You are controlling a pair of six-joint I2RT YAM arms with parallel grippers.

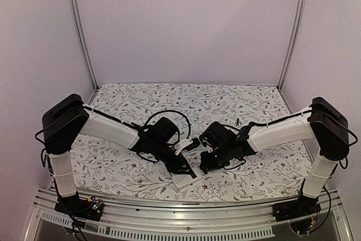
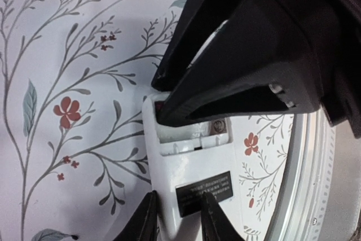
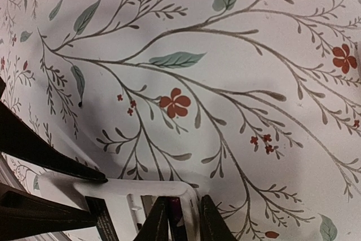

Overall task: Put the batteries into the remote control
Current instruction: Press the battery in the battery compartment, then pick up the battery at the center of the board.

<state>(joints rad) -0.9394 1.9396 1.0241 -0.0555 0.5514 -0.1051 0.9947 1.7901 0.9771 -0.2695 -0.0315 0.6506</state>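
Your left gripper point(image 2: 178, 196) is right up in the wrist cam. Its black tapered fingers point(image 2: 148, 221) are clamped narrow on either side of the remote point(image 2: 186, 165), so it's gripping the white plastic body. That's near the front edge of the table, just ahead of the metal rail point(image 1: 186, 210). The remote is back-side up with its compartment point(image 2: 189, 135) open, a small metal contact showing inside and a black label point(image 2: 203, 191) below it.

Both arms come in from the outer corners. Your left arm point(image 1: 107, 128) and right arm point(image 1: 279, 131) have their elbows up high and forearms sloping down and inward, and the wrists meet in the middle over the remote.

Your right gripper point(image 3: 183, 200) is tipped down with one pointed tip poking into one end of that compartment and the other outside the remote's end. The jaws are nearly together, astride the remote's end wall and what looks like a slim dark battery point(image 3: 175, 218), though only a sliver shows.

Underneath is a smooth white cloth point(image 3: 237, 111) printed with grey twigs, green leaves and little red flowers.
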